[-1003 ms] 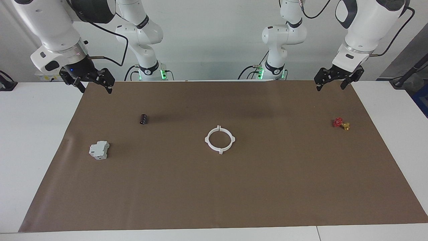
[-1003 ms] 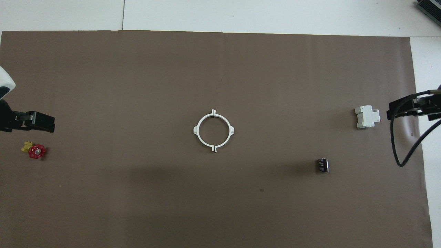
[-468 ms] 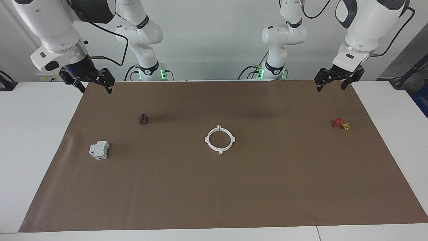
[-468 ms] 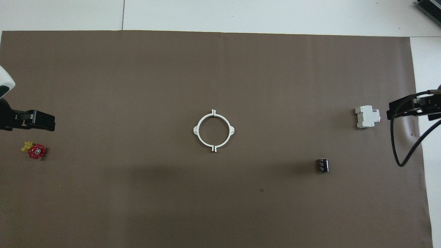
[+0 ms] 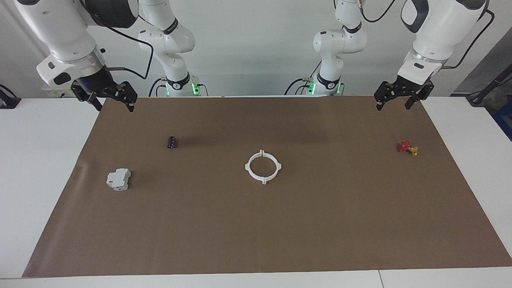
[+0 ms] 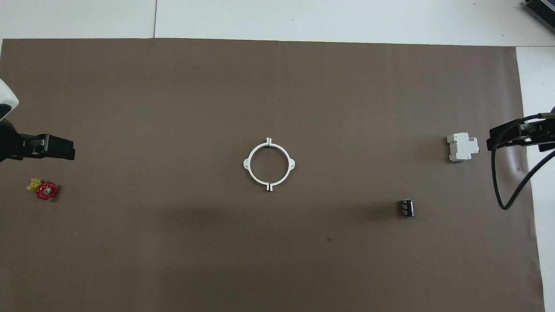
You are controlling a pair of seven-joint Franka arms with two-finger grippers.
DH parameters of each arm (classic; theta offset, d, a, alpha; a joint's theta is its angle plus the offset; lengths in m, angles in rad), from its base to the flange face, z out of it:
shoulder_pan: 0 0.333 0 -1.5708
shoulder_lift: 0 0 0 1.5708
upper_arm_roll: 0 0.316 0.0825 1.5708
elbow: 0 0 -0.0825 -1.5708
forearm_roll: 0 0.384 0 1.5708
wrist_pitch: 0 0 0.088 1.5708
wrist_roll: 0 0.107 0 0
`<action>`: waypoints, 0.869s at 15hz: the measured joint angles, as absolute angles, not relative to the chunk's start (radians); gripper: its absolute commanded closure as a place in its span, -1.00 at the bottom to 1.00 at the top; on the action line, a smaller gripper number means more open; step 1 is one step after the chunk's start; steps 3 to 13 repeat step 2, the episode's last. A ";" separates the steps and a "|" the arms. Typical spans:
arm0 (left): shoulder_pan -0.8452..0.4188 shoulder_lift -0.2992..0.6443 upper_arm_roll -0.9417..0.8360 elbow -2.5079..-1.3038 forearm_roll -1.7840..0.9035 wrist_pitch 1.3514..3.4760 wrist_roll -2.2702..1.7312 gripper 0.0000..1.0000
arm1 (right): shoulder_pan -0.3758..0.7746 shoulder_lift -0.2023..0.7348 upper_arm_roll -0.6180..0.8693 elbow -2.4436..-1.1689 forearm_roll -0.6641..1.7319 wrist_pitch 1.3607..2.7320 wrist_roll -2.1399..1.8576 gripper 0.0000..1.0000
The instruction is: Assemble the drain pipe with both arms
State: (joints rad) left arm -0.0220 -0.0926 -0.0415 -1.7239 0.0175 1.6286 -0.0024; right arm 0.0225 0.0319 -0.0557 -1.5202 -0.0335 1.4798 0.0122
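Observation:
The drain pipe (image 5: 263,181) lies as one joined white ring with four tabs at the middle of the brown mat; it also shows in the overhead view (image 6: 269,186). No gripper touches it. My left gripper (image 5: 393,106) hangs open and empty, raised over the mat's corner at the left arm's end; it also shows in the overhead view (image 6: 56,147). My right gripper (image 5: 115,108) hangs open and empty, raised over the mat's corner at the right arm's end; it also shows in the overhead view (image 6: 507,138).
A pale grey boxy block (image 5: 119,179) (image 6: 462,147) and a small black cylinder (image 5: 172,142) (image 6: 406,207) lie toward the right arm's end. A small red-and-yellow piece (image 5: 408,147) (image 6: 43,189) lies toward the left arm's end. The brown mat (image 5: 320,224) covers the white table.
My left gripper has shifted slightly toward the middle of the table. The right arm and the ring have not moved.

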 measured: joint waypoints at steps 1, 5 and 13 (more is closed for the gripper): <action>-0.022 -0.093 -0.042 -1.724 0.017 1.629 -0.002 -1.00 | 0.022 0.032 -0.056 -1.520 -0.034 1.480 0.012 -1.00; -0.022 -0.093 -0.042 -1.724 0.017 1.630 -0.002 -1.00 | 0.022 0.032 -0.056 -1.520 -0.034 1.480 0.012 -1.00; -0.022 -0.093 -0.042 -1.724 0.017 1.630 -0.002 -1.00 | 0.022 0.032 -0.056 -1.520 -0.034 1.480 0.012 -1.00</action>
